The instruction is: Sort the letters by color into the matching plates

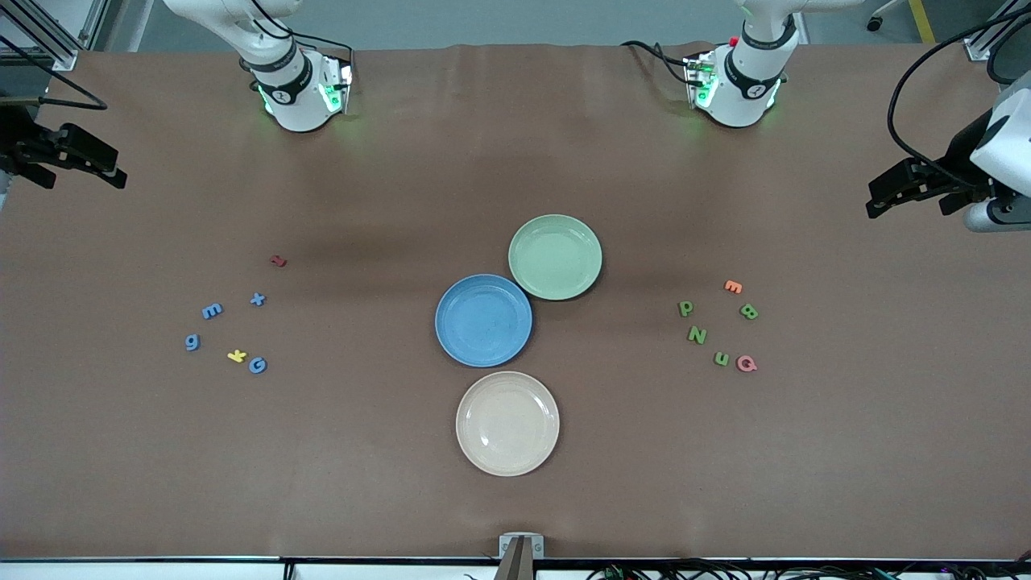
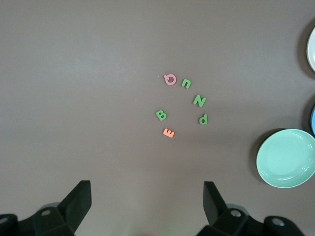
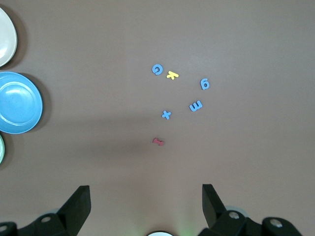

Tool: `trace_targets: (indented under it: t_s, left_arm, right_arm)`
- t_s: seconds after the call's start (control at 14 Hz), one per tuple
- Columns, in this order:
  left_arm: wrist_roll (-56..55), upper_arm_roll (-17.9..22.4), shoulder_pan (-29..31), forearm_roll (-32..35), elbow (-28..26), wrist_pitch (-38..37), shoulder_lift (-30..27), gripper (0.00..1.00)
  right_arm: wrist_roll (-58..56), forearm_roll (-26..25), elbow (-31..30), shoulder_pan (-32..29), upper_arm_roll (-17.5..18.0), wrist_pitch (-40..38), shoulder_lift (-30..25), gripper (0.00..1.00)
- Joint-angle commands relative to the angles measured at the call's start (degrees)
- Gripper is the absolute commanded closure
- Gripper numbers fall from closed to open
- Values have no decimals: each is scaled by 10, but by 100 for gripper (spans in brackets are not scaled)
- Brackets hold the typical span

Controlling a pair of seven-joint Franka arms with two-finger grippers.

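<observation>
Four blue letters point(image 1: 212, 311) point(image 3: 196, 105) lie loose toward the right arm's end of the table. Four green letters point(image 1: 697, 335) point(image 2: 199, 101) lie toward the left arm's end. The blue plate point(image 1: 483, 320) point(image 3: 17, 102) and the pale green plate point(image 1: 555, 257) point(image 2: 287, 158) sit touching at mid-table, both bare. My right gripper point(image 1: 84, 173) point(image 3: 146, 199) hangs open and holds nothing, high over the table's edge at its own end. My left gripper point(image 1: 902, 201) point(image 2: 147, 196) hangs open the same way over its end.
A cream plate point(image 1: 507, 423) sits nearer the front camera than the blue one. A yellow letter point(image 1: 236, 355) and a dark red one point(image 1: 278, 260) lie among the blue letters. An orange letter point(image 1: 733, 286) and a pink one point(image 1: 747, 364) lie among the green.
</observation>
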Motion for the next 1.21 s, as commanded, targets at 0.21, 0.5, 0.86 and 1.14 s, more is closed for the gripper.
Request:
trace_targets:
  t_s: [0.21,0.5,0.86,1.14]
  left_arm:
    - [7,-4,3,-9,-27,-42,13,0]
    - [5,-4,7,-17,-112,17,14,0]
    - [5,-4,7,-11,-236,159,21,0]
    - [5,-3,6,2,-281,254,66,0]
  right_arm:
    - [-3,-4,-18,-10,9,4,-21,0]
    - [-3,-4,-22,-10,8,17,-19,0]
    - [-2,-4,-31,-10,9,30,-21,0]
    - [-3,-4,-31,-12,6,21,-25,0]
